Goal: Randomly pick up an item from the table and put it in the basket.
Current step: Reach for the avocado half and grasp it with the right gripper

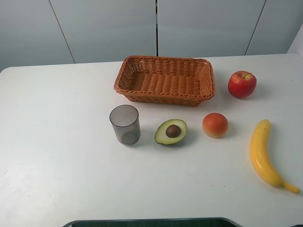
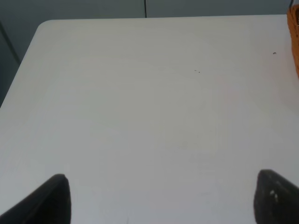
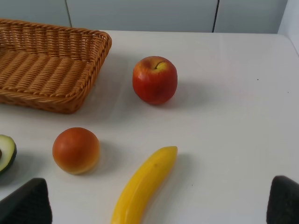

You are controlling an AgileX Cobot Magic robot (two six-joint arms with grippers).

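The halved avocado (image 1: 170, 131) lies cut side up on the white table (image 1: 57, 165), in front of the wicker basket (image 1: 163, 80), which holds nothing. Neither gripper shows in the exterior high view. In the right wrist view my right gripper (image 3: 156, 207) is open and empty; a sliver of the avocado (image 3: 5, 153) sits at the frame edge and the basket (image 3: 46, 70) lies beyond it. In the left wrist view my left gripper (image 2: 161, 205) is open and empty over bare table (image 2: 140, 102), with only the basket's edge (image 2: 295, 37) in sight.
A grey translucent cup (image 1: 125, 124) stands left of the avocado. A round orange-red fruit (image 1: 215, 125) lies right of it, a red apple (image 1: 242, 84) right of the basket, and a banana (image 1: 265, 153) near the right edge. A dark base (image 1: 151, 222) shows at the front.
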